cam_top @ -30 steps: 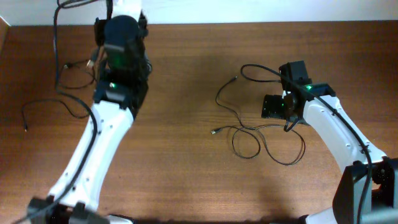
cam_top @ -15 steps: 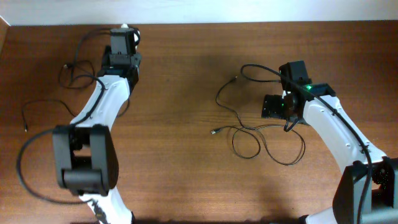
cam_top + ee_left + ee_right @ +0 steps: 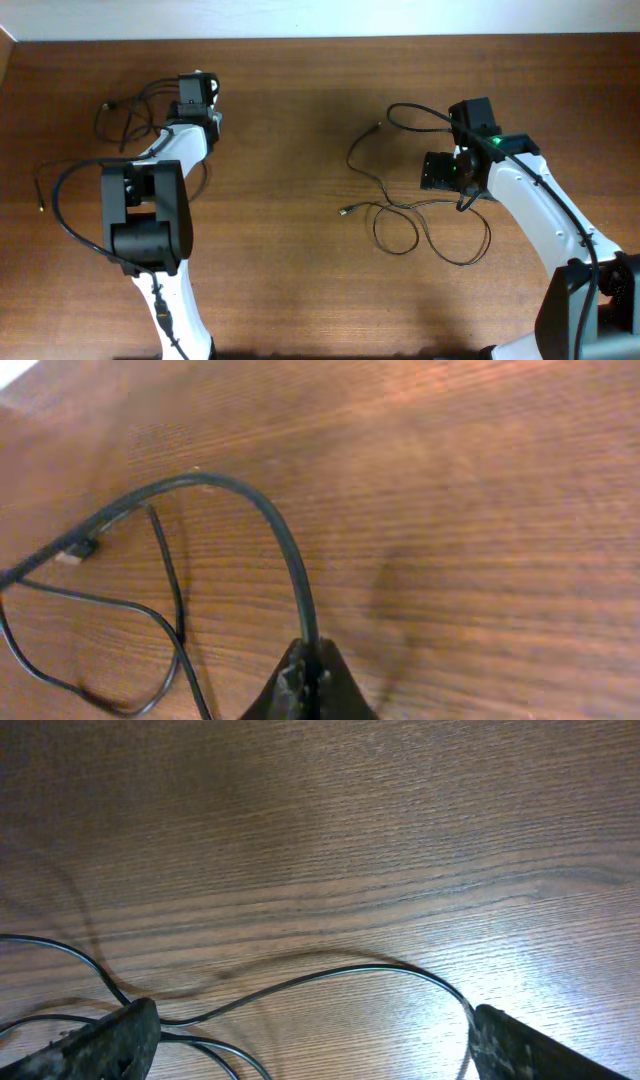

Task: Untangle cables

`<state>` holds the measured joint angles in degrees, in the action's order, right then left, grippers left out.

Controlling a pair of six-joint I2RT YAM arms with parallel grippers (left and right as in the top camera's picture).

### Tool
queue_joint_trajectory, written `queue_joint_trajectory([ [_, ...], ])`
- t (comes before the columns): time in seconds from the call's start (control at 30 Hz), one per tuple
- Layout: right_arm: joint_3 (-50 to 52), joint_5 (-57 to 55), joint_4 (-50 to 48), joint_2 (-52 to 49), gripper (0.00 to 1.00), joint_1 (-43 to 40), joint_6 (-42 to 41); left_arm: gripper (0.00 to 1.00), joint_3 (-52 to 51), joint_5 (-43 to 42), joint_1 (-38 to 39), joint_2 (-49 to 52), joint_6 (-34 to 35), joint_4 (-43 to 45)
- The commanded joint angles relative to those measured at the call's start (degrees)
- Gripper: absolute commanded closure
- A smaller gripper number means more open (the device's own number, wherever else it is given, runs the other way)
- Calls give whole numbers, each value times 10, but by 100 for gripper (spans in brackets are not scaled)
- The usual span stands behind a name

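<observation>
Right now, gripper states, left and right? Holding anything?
Left gripper: closed on a black cable.
Right gripper: open, holding nothing; a thin cord runs below its fingers.

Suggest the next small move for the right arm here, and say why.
Probably lower and close the right gripper on the cord: its fingers stand wide open with that thin cord running below them, not yet gripped.
</observation>
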<state>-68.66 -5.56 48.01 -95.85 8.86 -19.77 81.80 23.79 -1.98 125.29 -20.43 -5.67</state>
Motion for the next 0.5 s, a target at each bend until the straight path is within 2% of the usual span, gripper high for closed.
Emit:
queue_joint_trajectory([
  [0.0, 0, -7, 0, -4, 2, -2, -7, 59, 0, -5, -4, 4, 2, 11],
  [0.03, 0, -7, 0, -4, 2, -2, -7, 49, 0, -5, -4, 4, 2, 10],
  [0.1, 0, -7, 0, -4, 2, -2, -7, 11, 0, -5, -4, 4, 2, 6],
  [0.13, 0, -7, 0, -4, 2, -2, -7, 1, 0, -5, -4, 4, 2, 5],
  [0.3, 0, -7, 0, -4, 2, -2, -7, 1, 2, 11, -4, -9, 2, 4],
  [0.47, 0, -7, 0, -4, 2, -2, -7, 1, 3, 15, -4, -78, 2, 0],
])
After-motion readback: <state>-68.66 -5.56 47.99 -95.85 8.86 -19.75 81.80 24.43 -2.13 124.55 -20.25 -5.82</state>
